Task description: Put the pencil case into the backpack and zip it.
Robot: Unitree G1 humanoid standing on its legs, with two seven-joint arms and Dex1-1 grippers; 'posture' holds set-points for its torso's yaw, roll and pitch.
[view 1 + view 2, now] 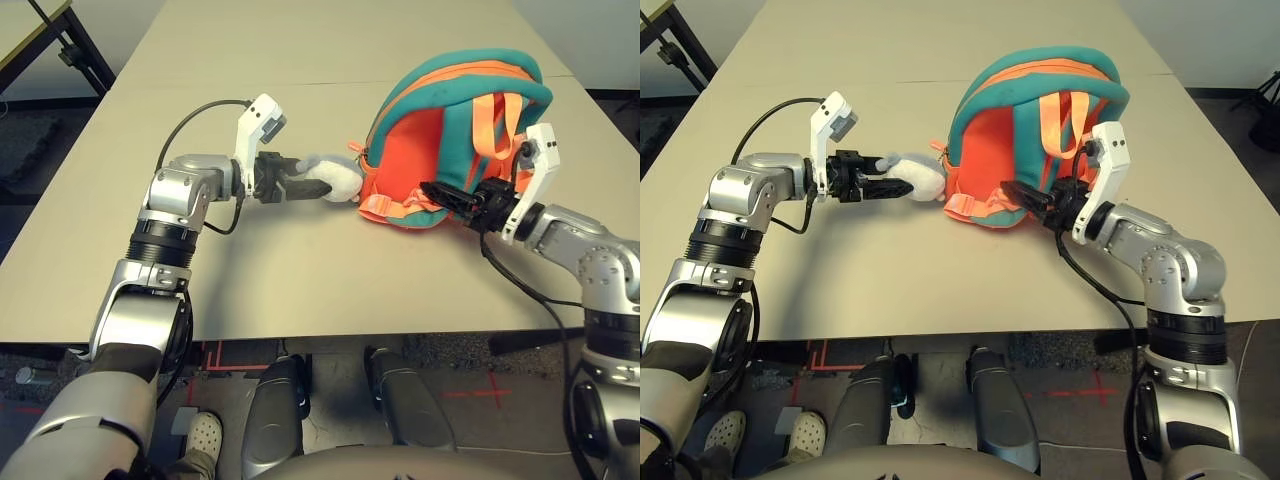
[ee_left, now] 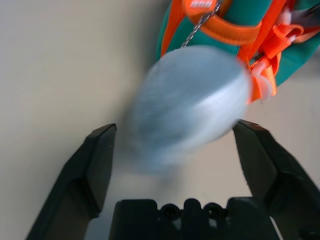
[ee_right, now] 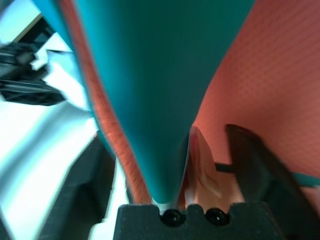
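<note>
1. We see the backpack (image 1: 455,130) standing upright on the table (image 1: 300,60), strap side facing the robot, zip line along its top edge looking closed; we judge the task is at or near its end.
2. Pencil case: we cannot spot it, so we judge it sits inside the backpack.
3. Left gripper (image 1: 318,187) is just beside the backpack's left lower corner, fingers spread wide around the plush toy (image 2: 192,102); the toy sits between the fingers (image 2: 95,165), no firm clamp visible.
4. Right gripper (image 1: 1018,195) is at the backpack's lower right edge, fingers wide, teal fabric and an orange strap between them, not pinched.
5. Risk: if either arm pulls away sideways, a finger could snag the plush toy's chain (image 2: 200,22) or a strap loop (image 1: 395,208) and drag the backpack.
6. Risk: a zip not fully shut may let the case slide out if the backpack gets tugged.
</note>
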